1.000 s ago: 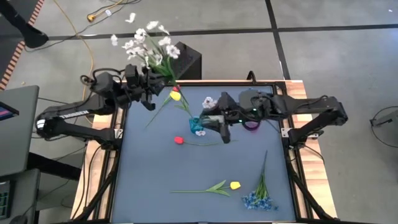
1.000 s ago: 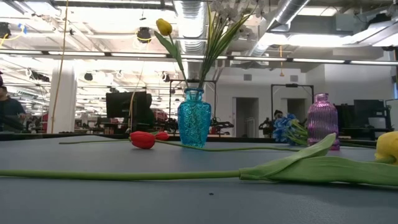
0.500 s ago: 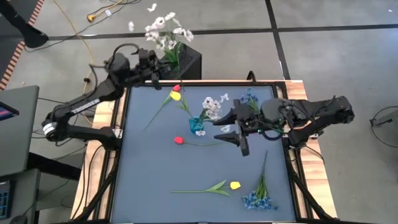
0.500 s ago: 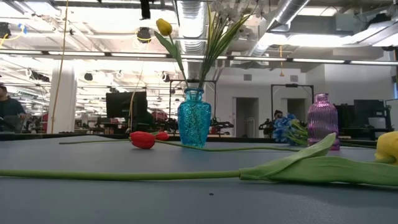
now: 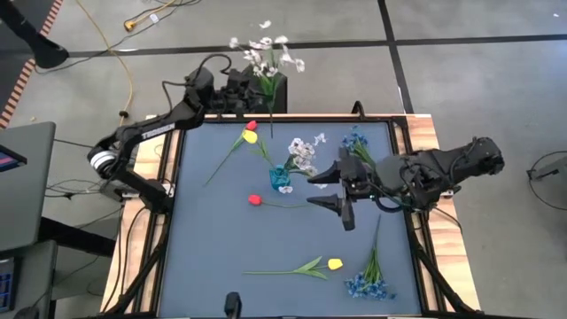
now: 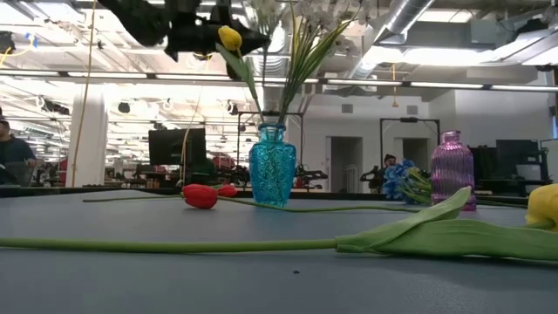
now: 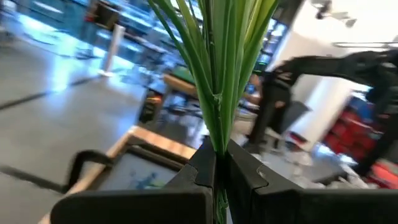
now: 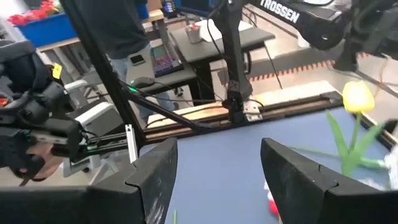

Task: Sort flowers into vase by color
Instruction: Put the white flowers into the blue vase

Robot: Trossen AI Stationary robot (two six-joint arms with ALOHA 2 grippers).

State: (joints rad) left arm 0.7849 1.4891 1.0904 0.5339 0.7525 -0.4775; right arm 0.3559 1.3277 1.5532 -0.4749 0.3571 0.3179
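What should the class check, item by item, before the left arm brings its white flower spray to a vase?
1. Left tool is shut on the white spray's stems: ok.
2. The spray is clear of the table, held beyond its far edge: ok.
3. Blue vase stands upright: ok.
4. The blue vase already holds white blossoms, matching colour, but also a yellow tulip: not ok.
5. Right tool is open, empty, hovering beside the blue vase, possibly in the way: cannot tell.
6. Purple vase stands upright: ok.
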